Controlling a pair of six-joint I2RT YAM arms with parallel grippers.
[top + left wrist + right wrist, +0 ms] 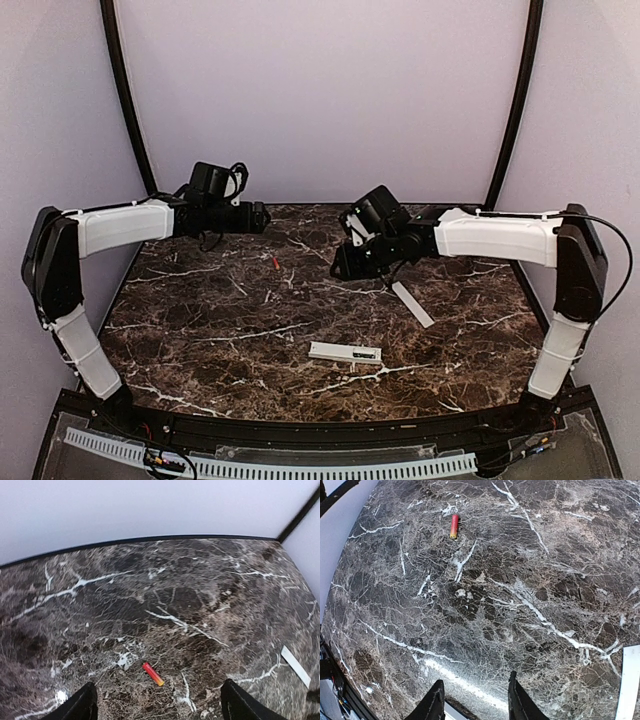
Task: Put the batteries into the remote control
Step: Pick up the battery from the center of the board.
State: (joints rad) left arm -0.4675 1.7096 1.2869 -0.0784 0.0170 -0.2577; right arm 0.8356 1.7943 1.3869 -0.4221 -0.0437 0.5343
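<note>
The remote control is a long white bar with a dark patch near its right end, lying on the marble table toward the front centre. The red-orange battery lies on the table between the two arms; it also shows in the left wrist view and the right wrist view. The dark battery is not in view. My left gripper is open and empty, hovering behind the red battery. My right gripper is open and empty, above the table right of the battery.
A thin flat pale-grey strip lies under the right arm; it also shows in the left wrist view and the right wrist view. The dark marble table has a curved black rim, with white walls close behind.
</note>
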